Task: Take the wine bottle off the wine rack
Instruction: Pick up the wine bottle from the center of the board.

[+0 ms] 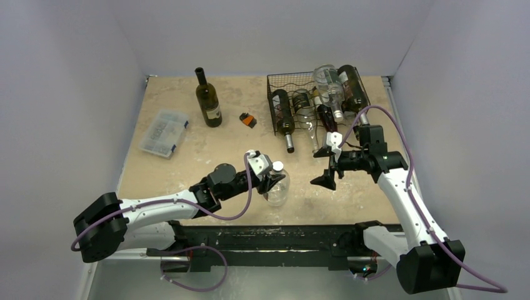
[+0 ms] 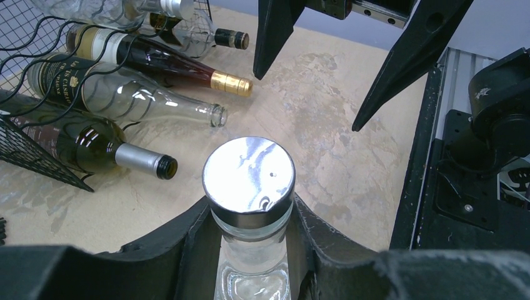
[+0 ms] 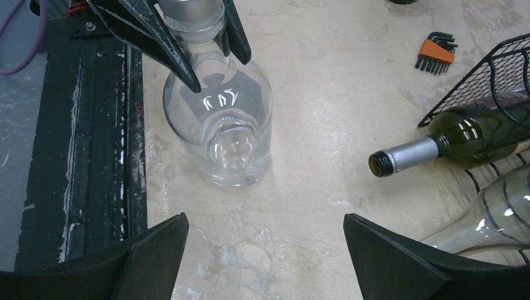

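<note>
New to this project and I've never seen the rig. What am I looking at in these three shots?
Two robot arms are bolted at the near edge of a table. The wide picture comes from a fixed camera above and behind them. The other two come from a camera on each wrist. The left end effector grips a clear bottle by its neck, upright. The right end effector hangs open and empty near a wire rack of lying bottles. Also on the table are a standing dark bottle, a plastic box and hex keys.
</note>
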Robot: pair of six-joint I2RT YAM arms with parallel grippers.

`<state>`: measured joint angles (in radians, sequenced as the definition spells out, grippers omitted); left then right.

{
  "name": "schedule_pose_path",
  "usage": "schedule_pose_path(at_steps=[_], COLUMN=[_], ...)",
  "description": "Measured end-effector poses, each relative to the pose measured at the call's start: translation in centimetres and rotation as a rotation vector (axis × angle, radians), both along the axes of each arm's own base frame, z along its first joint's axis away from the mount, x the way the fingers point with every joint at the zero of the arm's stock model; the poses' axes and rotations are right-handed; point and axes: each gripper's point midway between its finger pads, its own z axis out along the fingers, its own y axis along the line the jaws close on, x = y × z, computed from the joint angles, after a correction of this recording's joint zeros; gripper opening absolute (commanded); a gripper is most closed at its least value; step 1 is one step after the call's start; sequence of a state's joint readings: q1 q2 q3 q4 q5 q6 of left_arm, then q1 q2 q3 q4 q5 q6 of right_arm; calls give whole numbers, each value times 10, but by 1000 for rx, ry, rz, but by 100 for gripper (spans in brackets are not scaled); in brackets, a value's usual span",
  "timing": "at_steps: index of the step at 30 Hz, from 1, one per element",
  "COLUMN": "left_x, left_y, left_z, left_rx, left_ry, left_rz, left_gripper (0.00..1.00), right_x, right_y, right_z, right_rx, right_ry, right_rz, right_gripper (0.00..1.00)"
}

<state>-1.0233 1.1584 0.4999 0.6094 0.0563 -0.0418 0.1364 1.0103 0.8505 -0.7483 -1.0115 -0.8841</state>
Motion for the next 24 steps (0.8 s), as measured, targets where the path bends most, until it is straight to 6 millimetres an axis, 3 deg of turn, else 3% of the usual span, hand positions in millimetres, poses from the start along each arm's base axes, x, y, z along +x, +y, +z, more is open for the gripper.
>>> schedule_pose_path(at_steps=[15,24], left_x=[6,21], left_y=[4,31], left_z=[0,2], left_rx=[4,25], left_ry=[4,28], left_rz=[43,180], left_gripper=[0,0], right_x=[0,0], right_y=[0,0], right_z=[-1,-2], right_rx=[-1,-5], right_ry=[4,-4], right_rz=[0,7], right_gripper=[99,99])
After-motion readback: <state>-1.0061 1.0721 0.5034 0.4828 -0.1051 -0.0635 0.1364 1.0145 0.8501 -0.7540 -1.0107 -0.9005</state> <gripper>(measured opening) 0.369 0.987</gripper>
